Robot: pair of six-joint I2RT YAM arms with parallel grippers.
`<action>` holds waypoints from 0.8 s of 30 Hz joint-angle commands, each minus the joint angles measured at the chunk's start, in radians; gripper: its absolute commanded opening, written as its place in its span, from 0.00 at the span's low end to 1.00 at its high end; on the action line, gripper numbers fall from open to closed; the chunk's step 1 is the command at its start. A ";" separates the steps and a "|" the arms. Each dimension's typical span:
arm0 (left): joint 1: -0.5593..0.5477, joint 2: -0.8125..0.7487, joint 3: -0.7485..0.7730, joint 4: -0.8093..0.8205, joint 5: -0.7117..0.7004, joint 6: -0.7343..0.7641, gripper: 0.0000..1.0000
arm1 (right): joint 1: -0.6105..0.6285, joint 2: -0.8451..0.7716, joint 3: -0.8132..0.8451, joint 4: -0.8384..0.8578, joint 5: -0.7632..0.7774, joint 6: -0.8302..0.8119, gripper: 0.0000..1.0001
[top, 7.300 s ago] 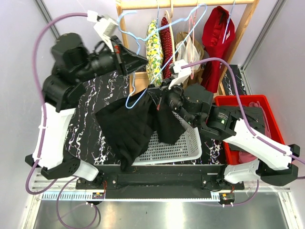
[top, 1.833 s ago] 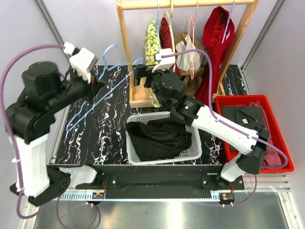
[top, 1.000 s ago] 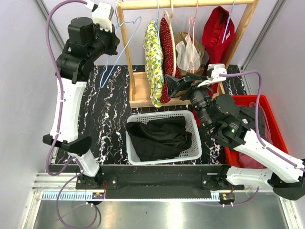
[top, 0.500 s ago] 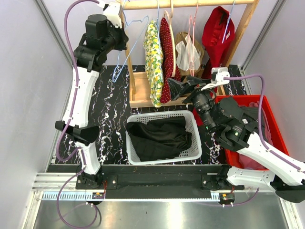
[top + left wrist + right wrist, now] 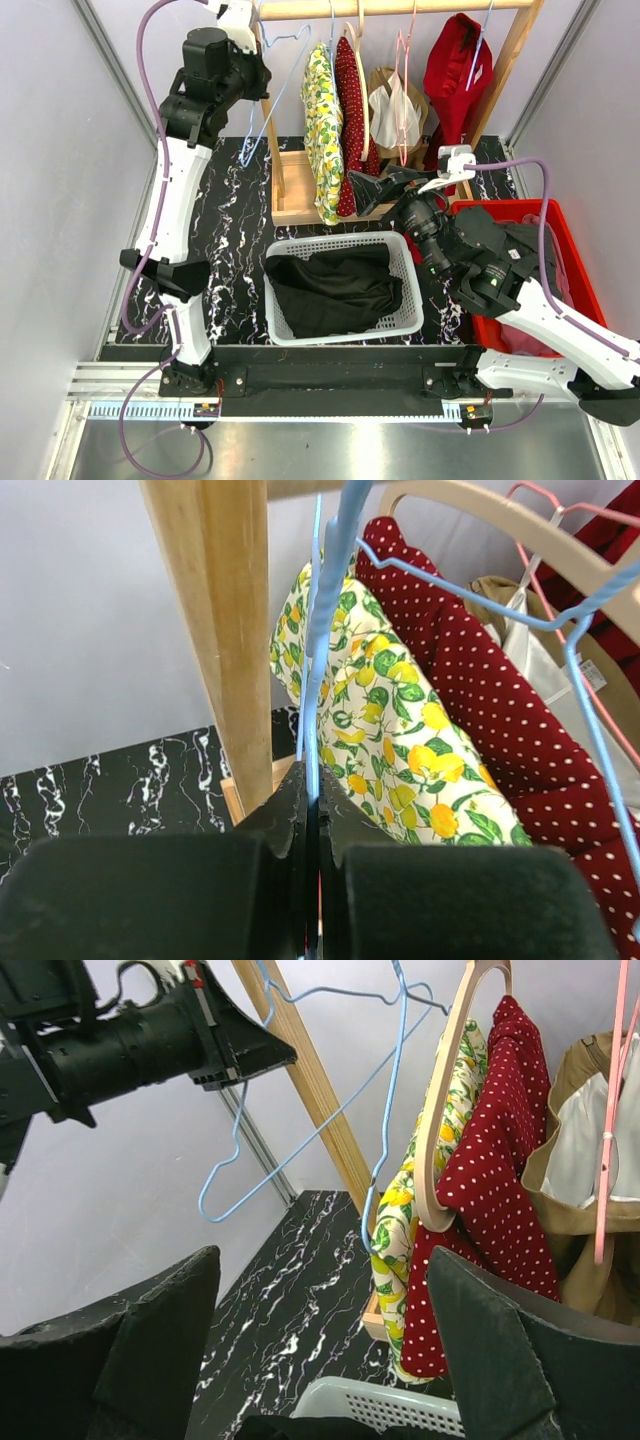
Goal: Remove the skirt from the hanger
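Pinches blue hanger [image 5: 325,630] in left hand [image 5: 312,800], closed tight beside wooden rack post [image 5: 220,630]; holds nothing in right hand [image 5: 378,182], spread wide.

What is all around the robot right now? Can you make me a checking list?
Surface: black marbled table, with a basket standing on it.
Job's things: black skirt lies in the white basket, off its hanger; blue hanger is bare, held up beside the rack's post.
Clutter: red bin with clothes, at the right.
Pincers: left pincer shut on the blue hanger; right pincer open, empty.
Cables: purple cables loop off both arms; no snag seen.
Surroundings: wooden rack holding a lemon-print garment, a red dotted garment and more clothes; grey walls.
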 commanded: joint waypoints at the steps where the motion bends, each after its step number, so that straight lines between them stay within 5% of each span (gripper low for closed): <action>1: 0.005 0.016 0.036 0.061 -0.030 0.008 0.00 | -0.002 -0.033 0.003 0.005 -0.016 0.008 0.91; 17: 0.005 -0.079 -0.134 0.026 -0.063 0.002 0.00 | -0.002 -0.062 0.001 -0.021 -0.007 0.013 0.91; 21: 0.003 -0.126 -0.169 0.025 -0.065 -0.008 0.21 | -0.002 -0.065 -0.002 -0.027 -0.003 0.016 0.91; 22: 0.003 -0.143 -0.169 0.026 -0.065 -0.005 0.43 | 0.000 -0.067 -0.003 -0.027 -0.003 0.017 0.91; 24: 0.002 -0.163 -0.166 0.028 -0.066 0.002 0.64 | -0.002 -0.064 -0.005 -0.030 -0.003 0.022 0.92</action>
